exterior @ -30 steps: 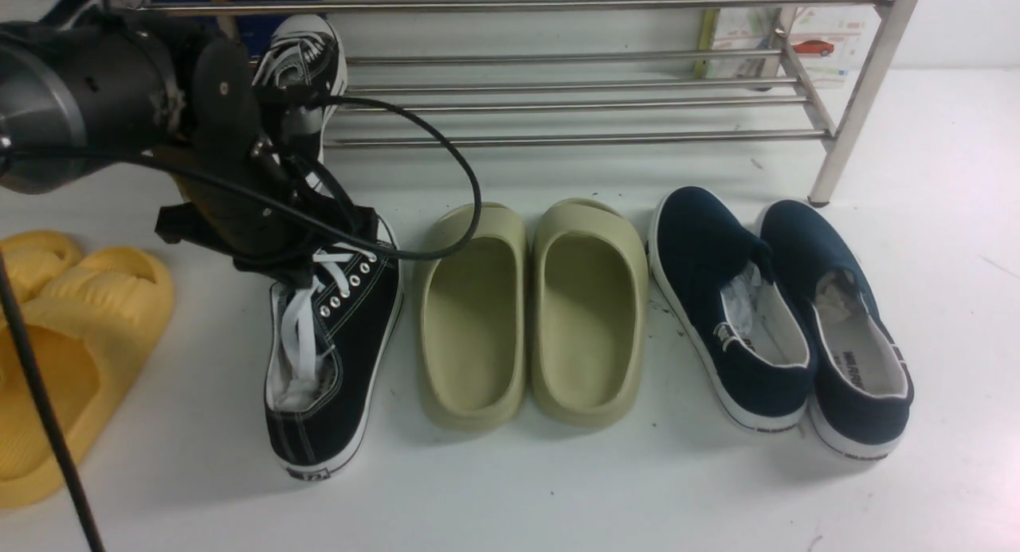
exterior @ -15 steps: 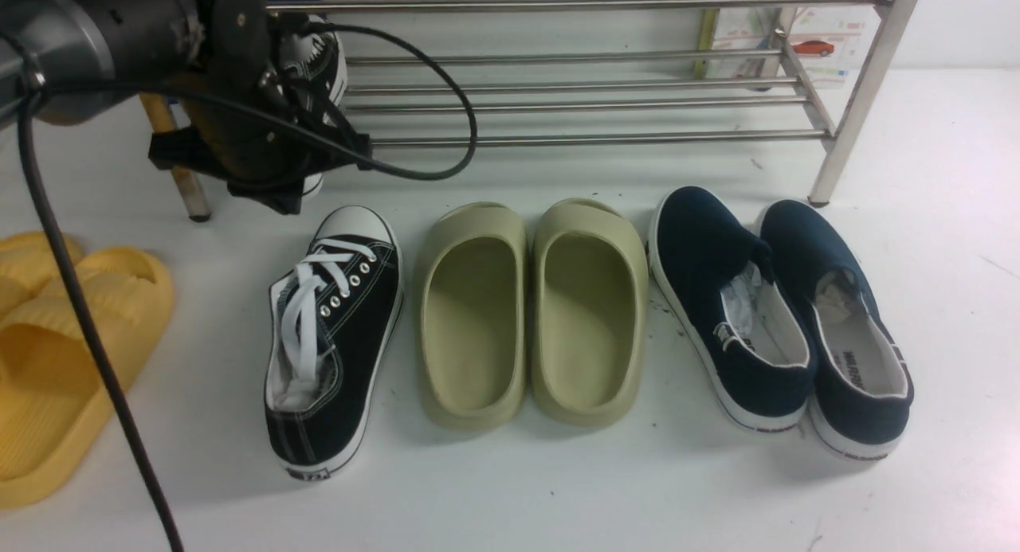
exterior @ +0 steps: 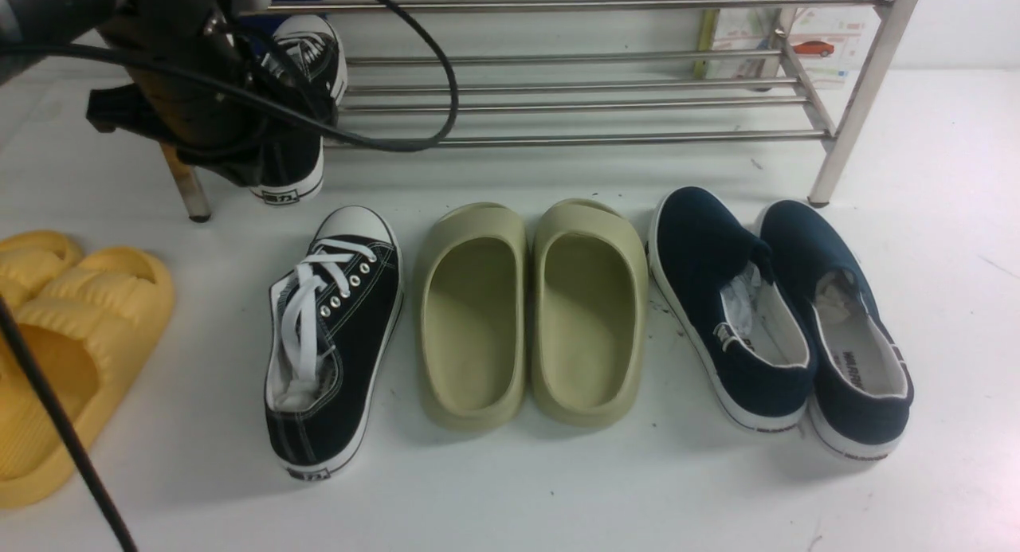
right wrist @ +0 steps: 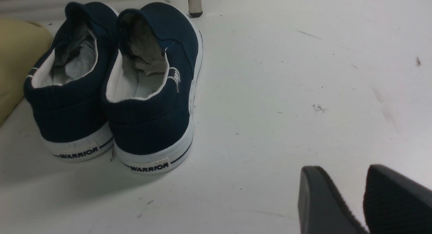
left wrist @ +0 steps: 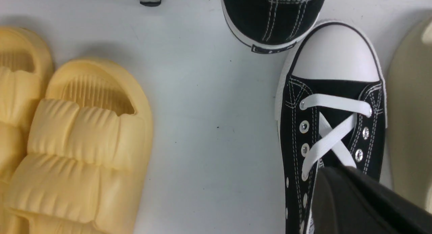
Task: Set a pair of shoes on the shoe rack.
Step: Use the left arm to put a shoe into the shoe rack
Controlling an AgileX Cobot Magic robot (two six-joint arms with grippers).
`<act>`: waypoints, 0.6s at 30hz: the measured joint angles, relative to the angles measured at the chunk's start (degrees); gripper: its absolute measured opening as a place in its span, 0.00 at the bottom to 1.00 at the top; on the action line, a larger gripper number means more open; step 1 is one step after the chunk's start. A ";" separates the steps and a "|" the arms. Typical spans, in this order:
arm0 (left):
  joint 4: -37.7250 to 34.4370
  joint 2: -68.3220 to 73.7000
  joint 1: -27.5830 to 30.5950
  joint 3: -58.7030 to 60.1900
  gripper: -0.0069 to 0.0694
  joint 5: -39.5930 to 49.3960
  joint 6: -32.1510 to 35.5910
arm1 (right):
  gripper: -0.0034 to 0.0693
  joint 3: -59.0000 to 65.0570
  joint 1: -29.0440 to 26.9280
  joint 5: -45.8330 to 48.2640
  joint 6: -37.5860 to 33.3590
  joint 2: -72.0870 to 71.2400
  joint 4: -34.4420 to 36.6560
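One black sneaker (exterior: 296,170) apparently seated on shoe rack (exterior: 574,138), far left, partly hidden. Second sneaker (exterior: 331,345) on worktop (exterior: 510,496). Jaws of left gripper (left wrist: 341,193) shut, empty; right gripper (right wrist: 349,175) slightly apart, empty. Clear the rack bars, reopen, grasp second sneaker at collar. Versus earlier: left arm higher, further left; heel exposed.

Black arm (exterior: 179,90), looping black cable (exterior: 456,90)

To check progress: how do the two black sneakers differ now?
The far sneaker rests on the shoe rack, half hidden by the left arm; the near sneaker lies on the white surface, fully visible. Both point toes away from the camera, with black canvas and white soles.
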 joint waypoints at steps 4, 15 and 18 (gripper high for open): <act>0.43 6.67 0.11 0.00 0.07 -5.57 0.18 | 0.38 0.00 0.00 0.00 0.00 0.00 0.00; 7.18 13.57 3.68 -1.96 0.07 -17.04 -12.26 | 0.38 0.00 0.00 0.00 0.00 0.00 0.00; 6.73 15.56 5.17 -5.33 0.07 -18.06 -12.66 | 0.38 0.00 0.00 0.00 0.00 0.00 0.00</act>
